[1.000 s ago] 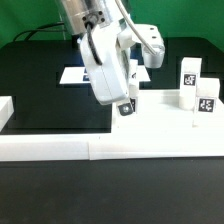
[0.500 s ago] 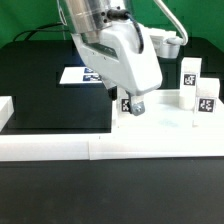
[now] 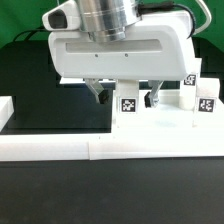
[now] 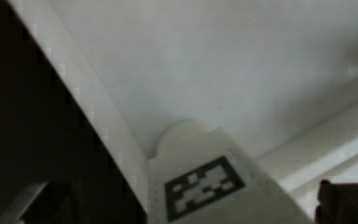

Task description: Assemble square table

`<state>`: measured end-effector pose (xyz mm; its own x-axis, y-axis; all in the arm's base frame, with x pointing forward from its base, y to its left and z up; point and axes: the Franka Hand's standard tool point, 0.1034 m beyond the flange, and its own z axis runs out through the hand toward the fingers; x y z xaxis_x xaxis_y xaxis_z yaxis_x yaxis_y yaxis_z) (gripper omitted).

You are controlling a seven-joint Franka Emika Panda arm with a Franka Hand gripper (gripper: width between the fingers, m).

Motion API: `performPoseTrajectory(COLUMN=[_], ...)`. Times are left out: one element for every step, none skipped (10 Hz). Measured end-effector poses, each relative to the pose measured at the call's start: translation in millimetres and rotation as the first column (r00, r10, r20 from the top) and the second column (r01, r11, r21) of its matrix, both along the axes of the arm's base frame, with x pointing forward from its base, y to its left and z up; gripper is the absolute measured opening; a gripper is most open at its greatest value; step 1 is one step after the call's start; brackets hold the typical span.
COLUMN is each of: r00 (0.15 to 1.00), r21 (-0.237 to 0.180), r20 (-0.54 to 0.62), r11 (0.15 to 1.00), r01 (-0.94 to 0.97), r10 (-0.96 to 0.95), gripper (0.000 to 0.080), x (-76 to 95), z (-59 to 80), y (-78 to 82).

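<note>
Hanging low over the square table slab (image 3: 150, 128), the arm's white wrist housing (image 3: 120, 50) fills much of the upper part of the exterior view. Below it the fingers (image 3: 98, 93) stand wide apart, one dark tip twd the exterior view's left, the other (image 3: 154, 98) twd the right, w/ a gap on each side of the thing btwn them. That thing is a small white leg (image 3: 128, 103) w/ a black-and-white tag facing the camera; it stands upright on the slab, right btwn the fingers. No clamp seen: fingers apart, nothing held.

Wrist view: same leg (image 4: 197, 172) seen from above, rounded bottom end, tag on its face, white slab (image 4: 194, 70) behind it. Dark finger tips show at both lower corners, blurred, clear of the leg.

Slab lies on the black surface (image 3: 50, 105), its near edge just behind the low white border wall (image 3: 60, 150), which runs across the front and turns up at the exterior view's left. Two more tagged legs stand at the exterior view's right: one (image 3: 205, 105) upright near the slab's right edge, another (image 3: 190, 82) behind it, partly hidden by the wrist housing. Can't tell if those two rest on the slab or just beside it. Fourth leg not visible.
</note>
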<state>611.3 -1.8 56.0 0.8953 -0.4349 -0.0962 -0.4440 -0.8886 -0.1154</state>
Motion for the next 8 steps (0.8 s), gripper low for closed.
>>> performPoseTrajectory(r00=[0.999,1.000,0.999,0.999,0.993,0.980,0.964,0.940], r21=[-0.012,-0.012,-0.012,-0.013,-0.014,-0.018,-0.021,-0.025], r20=[0.029,0.019,0.019,0.018,0.006,-0.005,-0.014,-0.024], r11=[1.000,1.000,1.000,0.999,0.993,0.980,0.964,0.940], r01=[-0.026,0.025,0.026,0.029,0.115,0.198,0.264,0.340], r10=[0.026,-0.025,-0.025,-0.029,-0.115,-0.198,-0.264,-0.340], gripper=[0.0648,0.0648,0.0561,0.0424,0.0424,0.0264,0.0268,0.0268], x=[2.3,1.4,1.4,1.3,1.1,1.0,0.9,0.8], z=[-1.1,-1.8,-1.9,-2.4,-2.8,-3.1,-3.2,-3.4], y=[-1.3,-1.5,-2.4,-2.8,-2.6,-2.6,-2.6,-2.5])
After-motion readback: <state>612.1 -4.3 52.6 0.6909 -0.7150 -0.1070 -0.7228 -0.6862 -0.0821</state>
